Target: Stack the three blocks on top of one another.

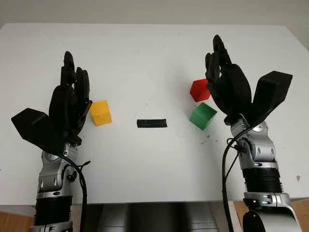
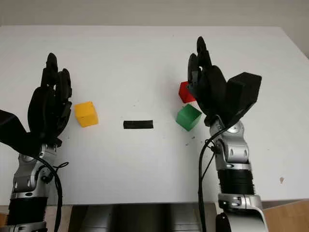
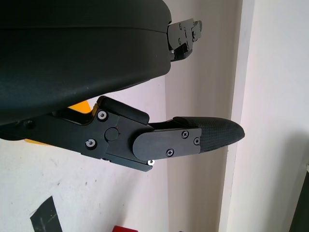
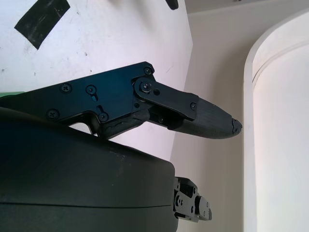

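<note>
white table [image 1: 145, 63] runs almost edge to edge, pale wall behind its far edge, a bit of brown floor at the near corners. black tape strip [image 1: 151, 123] lies mid-table. yellow block [image 1: 101, 112] sits left of the tape, just beside the left hand [image 1: 70, 104], not touching as far as i can see. red block [image 1: 199, 90] and green block [image 1: 203, 116] sit right of the tape, close together, green nearer, both just beside the right hand [image 1: 229, 87]. both hands open, holding nothing, above the table. nothing stacked.
</note>
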`<control>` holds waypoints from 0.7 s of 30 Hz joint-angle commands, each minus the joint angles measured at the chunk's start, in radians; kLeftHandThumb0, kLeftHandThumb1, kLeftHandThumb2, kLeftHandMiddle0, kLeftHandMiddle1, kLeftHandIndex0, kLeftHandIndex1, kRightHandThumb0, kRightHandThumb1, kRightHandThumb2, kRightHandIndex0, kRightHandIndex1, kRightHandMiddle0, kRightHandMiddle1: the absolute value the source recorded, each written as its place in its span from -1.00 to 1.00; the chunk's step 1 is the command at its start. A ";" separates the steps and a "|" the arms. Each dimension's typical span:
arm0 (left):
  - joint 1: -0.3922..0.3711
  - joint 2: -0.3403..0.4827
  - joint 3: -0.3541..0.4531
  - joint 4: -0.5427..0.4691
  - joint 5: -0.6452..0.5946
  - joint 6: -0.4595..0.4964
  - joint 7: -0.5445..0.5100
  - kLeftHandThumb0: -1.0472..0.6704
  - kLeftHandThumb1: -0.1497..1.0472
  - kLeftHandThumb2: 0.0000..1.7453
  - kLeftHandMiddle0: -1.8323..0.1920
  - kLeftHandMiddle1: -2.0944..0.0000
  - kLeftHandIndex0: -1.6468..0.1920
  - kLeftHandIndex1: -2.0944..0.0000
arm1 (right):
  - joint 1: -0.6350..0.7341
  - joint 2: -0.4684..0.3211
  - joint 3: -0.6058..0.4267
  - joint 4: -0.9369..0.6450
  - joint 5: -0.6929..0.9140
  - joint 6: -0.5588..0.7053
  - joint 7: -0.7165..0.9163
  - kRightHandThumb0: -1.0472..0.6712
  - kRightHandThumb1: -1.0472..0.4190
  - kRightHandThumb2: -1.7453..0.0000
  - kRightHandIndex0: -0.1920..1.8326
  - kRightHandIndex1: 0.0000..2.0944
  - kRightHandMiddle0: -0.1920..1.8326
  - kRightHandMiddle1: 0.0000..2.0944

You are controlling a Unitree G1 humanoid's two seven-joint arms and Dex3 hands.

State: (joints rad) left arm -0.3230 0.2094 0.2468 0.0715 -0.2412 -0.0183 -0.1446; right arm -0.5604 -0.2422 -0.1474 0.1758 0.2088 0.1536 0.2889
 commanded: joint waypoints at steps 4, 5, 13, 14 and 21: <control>0.014 0.006 0.001 -0.036 0.000 0.014 0.002 -0.68 1.00 -0.44 1.00 1.00 1.00 1.00 | -0.053 -0.053 -0.023 0.000 0.002 -0.028 0.029 -0.49 -1.00 0.32 -0.97 -0.98 -0.95 -0.98; 0.016 0.004 0.002 -0.040 -0.002 0.017 0.003 -0.68 1.00 -0.45 1.00 1.00 1.00 1.00 | -0.065 -0.076 -0.023 0.007 -0.017 -0.033 0.027 -0.46 -1.00 0.41 -0.94 -0.96 -0.92 -0.96; 0.046 -0.012 0.002 -0.057 -0.011 0.014 0.005 -0.64 1.00 -0.48 1.00 1.00 1.00 1.00 | -0.234 -0.274 0.055 0.206 -0.249 -0.161 0.029 -0.31 -0.75 0.97 -0.51 -0.77 -0.82 -0.17; 0.048 -0.015 0.001 -0.055 -0.011 0.012 0.006 -0.64 1.00 -0.48 1.00 1.00 1.00 1.00 | -0.269 -0.310 0.090 0.247 -0.311 -0.184 0.028 -0.30 -0.71 0.97 -0.47 -0.75 -0.78 -0.15; 0.054 -0.019 0.000 -0.059 -0.011 0.009 0.008 -0.64 1.00 -0.48 1.00 1.00 1.00 1.00 | -0.422 -0.431 0.258 0.475 -0.579 -0.389 0.016 -0.33 -0.52 0.94 -0.26 -0.79 -0.37 -0.56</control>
State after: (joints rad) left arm -0.2763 0.1926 0.2474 0.0308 -0.2529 -0.0034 -0.1369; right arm -0.9432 -0.6424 0.0840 0.6238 -0.3400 -0.2134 0.3073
